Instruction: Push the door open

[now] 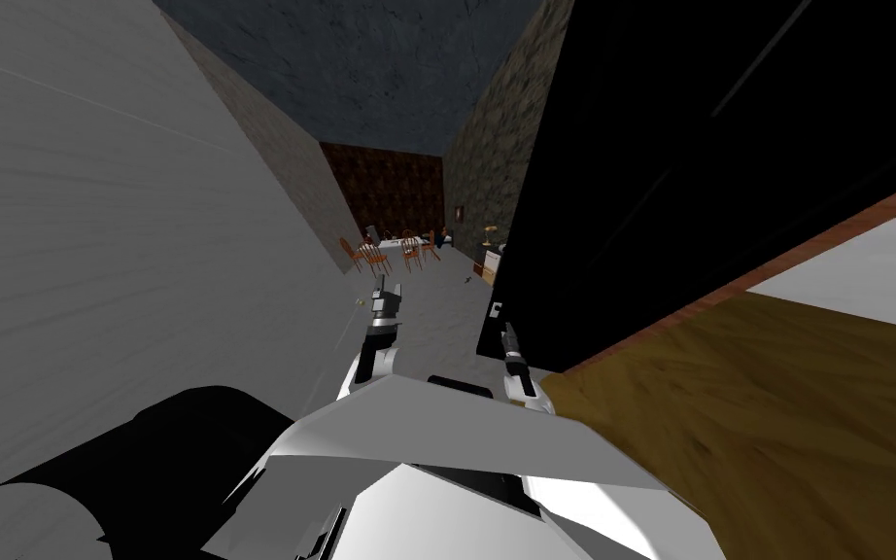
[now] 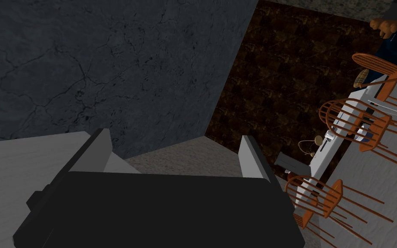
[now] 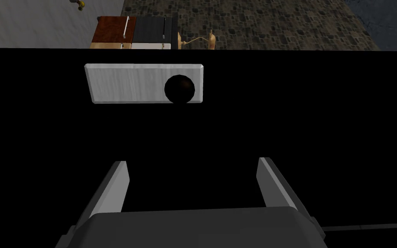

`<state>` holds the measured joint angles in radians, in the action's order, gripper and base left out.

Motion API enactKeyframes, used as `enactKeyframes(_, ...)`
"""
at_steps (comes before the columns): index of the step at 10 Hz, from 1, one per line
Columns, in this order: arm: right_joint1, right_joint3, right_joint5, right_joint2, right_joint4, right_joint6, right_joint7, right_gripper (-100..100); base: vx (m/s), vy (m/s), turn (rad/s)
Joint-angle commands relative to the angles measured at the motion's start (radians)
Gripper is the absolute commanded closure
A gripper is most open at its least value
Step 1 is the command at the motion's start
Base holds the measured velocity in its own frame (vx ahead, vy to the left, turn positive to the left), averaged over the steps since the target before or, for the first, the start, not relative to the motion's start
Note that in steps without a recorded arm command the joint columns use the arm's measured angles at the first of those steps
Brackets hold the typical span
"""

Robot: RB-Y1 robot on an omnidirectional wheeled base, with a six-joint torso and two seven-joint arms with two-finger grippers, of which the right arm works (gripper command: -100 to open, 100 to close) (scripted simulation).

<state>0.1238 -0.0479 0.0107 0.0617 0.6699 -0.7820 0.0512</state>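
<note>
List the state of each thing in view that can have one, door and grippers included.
door: black, partly open; the room shows past its edge.
door knob: dark, on a light grey plate, not gripped.
right gripper: open, empty, facing the door near the knob; contact cannot be told.
left gripper: open, empty, pointing into the room.
chairs: upright at a white table.

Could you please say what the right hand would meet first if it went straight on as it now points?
The open right hand would likely meet the black door first, beside its grey plate; depth is unclear.
</note>
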Motion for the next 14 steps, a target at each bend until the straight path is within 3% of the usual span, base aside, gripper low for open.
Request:
enactKeyframes(1,-0.002,-0.003,-0.001,0.005,-0.002,-0.007,-0.002,-100,0.070,0.017,0.030)
enactKeyframes(9,-0.011,-0.015,-0.006,0.001,-0.009,-0.033,-0.010,-100,0.209,0.001,0.024)
enactKeyframes(10,-0.011,-0.015,-0.006,0.001,-0.009,-0.033,-0.010,100,-0.018,0.001,0.009)
enactKeyframes(14,-0.011,-0.015,-0.006,0.001,-0.009,-0.033,-0.010,100,-0.019,-0.001,0.002)
